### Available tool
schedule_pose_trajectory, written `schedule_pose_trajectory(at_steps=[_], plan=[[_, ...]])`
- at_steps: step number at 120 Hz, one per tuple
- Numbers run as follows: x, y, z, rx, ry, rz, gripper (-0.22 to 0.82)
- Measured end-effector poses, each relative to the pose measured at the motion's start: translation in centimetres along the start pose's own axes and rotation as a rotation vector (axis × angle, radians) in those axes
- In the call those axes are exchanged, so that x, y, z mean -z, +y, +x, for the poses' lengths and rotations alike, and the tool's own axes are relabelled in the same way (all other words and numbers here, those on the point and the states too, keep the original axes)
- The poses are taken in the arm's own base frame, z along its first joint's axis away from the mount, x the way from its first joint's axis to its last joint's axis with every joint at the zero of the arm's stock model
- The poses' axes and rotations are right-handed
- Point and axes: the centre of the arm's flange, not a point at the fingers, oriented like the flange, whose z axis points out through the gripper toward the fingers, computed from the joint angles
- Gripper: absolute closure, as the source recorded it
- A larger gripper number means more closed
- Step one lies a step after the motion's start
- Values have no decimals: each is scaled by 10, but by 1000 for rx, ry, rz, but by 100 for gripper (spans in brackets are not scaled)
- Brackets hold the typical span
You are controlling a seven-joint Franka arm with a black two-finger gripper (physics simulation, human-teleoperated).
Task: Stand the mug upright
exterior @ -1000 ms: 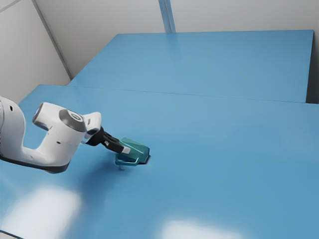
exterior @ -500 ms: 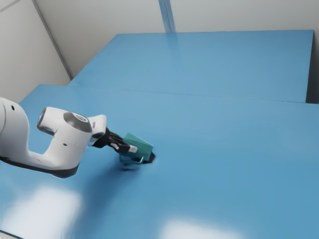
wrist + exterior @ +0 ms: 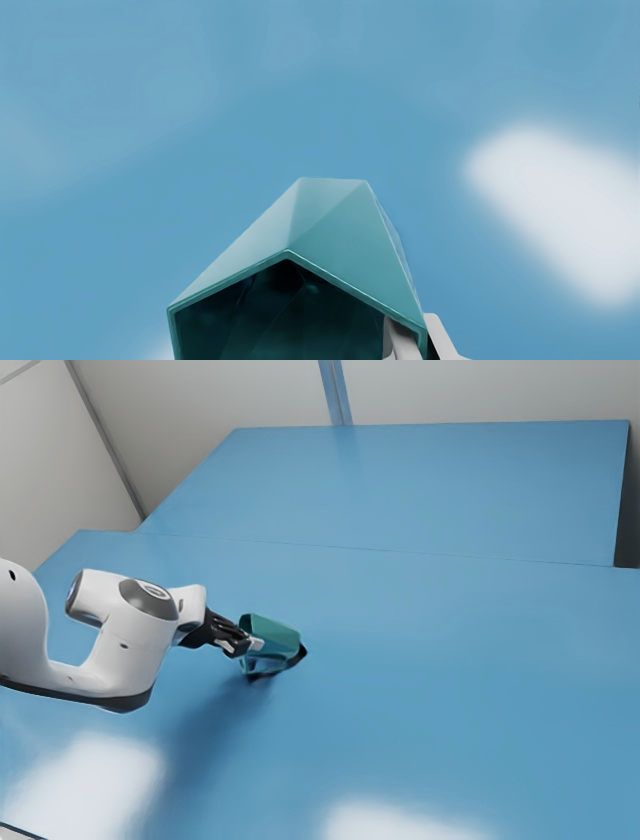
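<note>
Blue tabletop (image 3: 420, 690) below, my gripper (image 3: 422, 340) pinches the tilted mug (image 3: 272, 633) by its wall, probably just aloft; righting is underway, so I must swing its base down.

The mug (image 3: 325, 240) has smooth, satin-gloss facets; the tabletop (image 3: 450, 660) is smooth and glossy; the arm housing (image 3: 125, 640) resembles smooth, semi-gloss plastic.

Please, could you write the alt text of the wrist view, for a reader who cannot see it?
The gripper pinches the wall of a teal, faceted mug, one pale fingertip inside its open mouth and the other outside. The mouth faces the camera, its inside dark, with a blue table beyond.
</note>
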Motion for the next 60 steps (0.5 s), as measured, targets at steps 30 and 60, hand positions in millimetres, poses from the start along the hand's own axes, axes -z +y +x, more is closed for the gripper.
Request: schedule_pose_trajectory(at_steps=[30,60], plan=[[34,-23,52,-179,47,47,78],[48,-27,81,-431,-203,-54,79]])
